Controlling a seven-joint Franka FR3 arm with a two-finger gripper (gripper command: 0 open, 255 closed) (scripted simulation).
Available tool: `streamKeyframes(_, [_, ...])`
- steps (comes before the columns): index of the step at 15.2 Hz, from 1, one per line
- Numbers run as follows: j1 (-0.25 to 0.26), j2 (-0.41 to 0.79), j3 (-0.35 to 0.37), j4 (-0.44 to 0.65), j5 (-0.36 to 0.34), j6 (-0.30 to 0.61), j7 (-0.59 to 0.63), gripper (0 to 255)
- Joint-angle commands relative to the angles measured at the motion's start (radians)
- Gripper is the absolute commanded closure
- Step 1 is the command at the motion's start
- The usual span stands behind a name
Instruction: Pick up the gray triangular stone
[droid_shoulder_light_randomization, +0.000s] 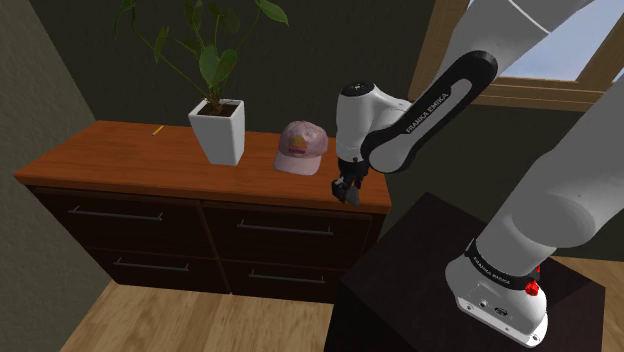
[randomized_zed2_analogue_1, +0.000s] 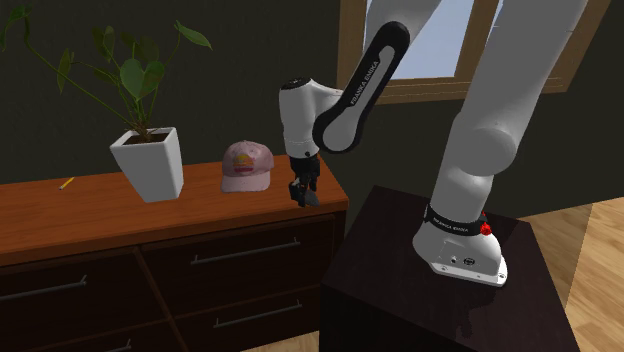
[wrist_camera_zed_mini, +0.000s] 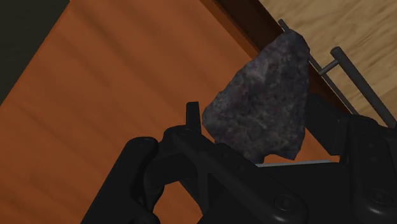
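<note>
Jaws of the all-black two-finger gripper (wrist_camera_zed_mini: 254, 114) clasp the rough, dark gray triangular stone (wrist_camera_zed_mini: 270, 76) near its broad base, at the brown wooden dresser's (droid_shoulder_light_randomization: 120, 155) corner; it looks rigid, heavy, gritty and unlikely to slip.

The white arm (droid_shoulder_light_randomization: 430, 105) is bent at the elbow, its wrist turned down. The black gripper (droid_shoulder_light_randomization: 347, 189) is pointed downward, and a gray stone (wrist_camera_zed_mini: 264, 105) is clasped between its fingers.

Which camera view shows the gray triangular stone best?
The wrist view: the gray triangular stone appears large, its speckled surface plain, clasped by the gripper. In the shoulder and second exterior views it is a small dark speck at the gripper's tips.
</note>
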Motion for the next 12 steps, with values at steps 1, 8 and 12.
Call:
streamKeyframes(1, [0.000, 0.002, 0.000, 0.000, 0.000, 0.001, 0.000, 255])
streamKeyframes(8, [0.013, -0.063, -0.004, 0.006, 0.051, -0.065, -0.044, 255])
streamKeyframes(12, [0.026, -0.122, -0.010, 0.017, 0.088, -0.130, -0.077, 255])
